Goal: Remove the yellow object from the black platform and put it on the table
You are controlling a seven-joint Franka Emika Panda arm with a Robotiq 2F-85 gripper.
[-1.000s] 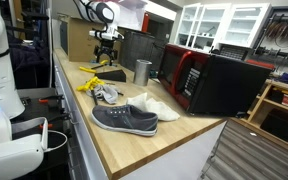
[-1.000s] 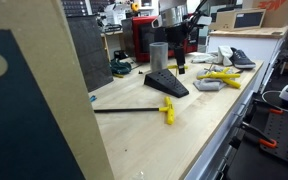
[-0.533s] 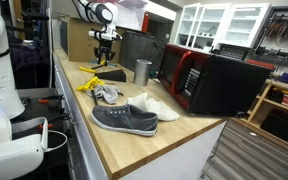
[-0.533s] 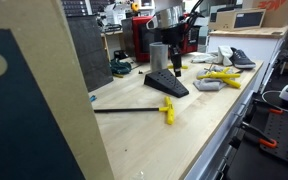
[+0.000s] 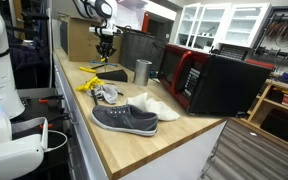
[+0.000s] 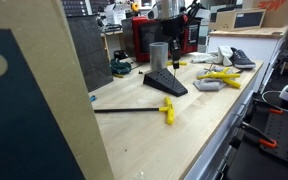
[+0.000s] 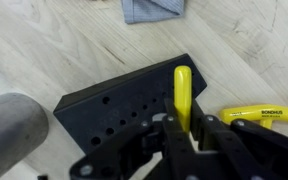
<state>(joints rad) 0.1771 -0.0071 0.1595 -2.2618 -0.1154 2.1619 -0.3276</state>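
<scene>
Ext. view w/ shoe: arm (image 5: pixel 92 10) reaches down at the far end of the counter (image 5: pixel 134 145). Jaws hang above the black platform (image 5: pixel 111 75), not touching it. Too small here to tell what's betw. them. Metal cup (image 5: pixel 142 71) just beside the platform, microwave (image 5: pixel 219 85) to the right of it. Yellow tools (image 5: pixel 87 84) and a grey cloth (image 5: pixel 106 93) lie nearer the camera. Nearer again are a grey shoe (image 5: pixel 124 119) and a white cloth (image 5: pixel 164 106), side by side.

Ext. view along the counter (image 6: pixel 174 140): platform (image 6: pixel 166 84) is a wedge shape w/ the cup (image 6: pixel 159 55) right behind it. Jaws are up over that spot. Yellow-handled tool (image 6: pixel 168 108) lies in front of the platform and yellow hex keys (image 6: pixel 220 77) sit further along.

Wrist view: yellow T-handle of a hex key lies level betw. the jaws, which are closed in tight on its near end from both sides, so it looks gripped. Handle shows over the near edge of the platform (image 7: pixel 114 110), by its rows of holes. Can't tell if the shaft's tip touches the platform. Cup (image 7: pixel 9 125) at left edge, cloth (image 7: pixel 152 9) at top, a yellow tool (image 7: pixel 264 114) at right on the counter (image 7: pixel 54 50).
</scene>
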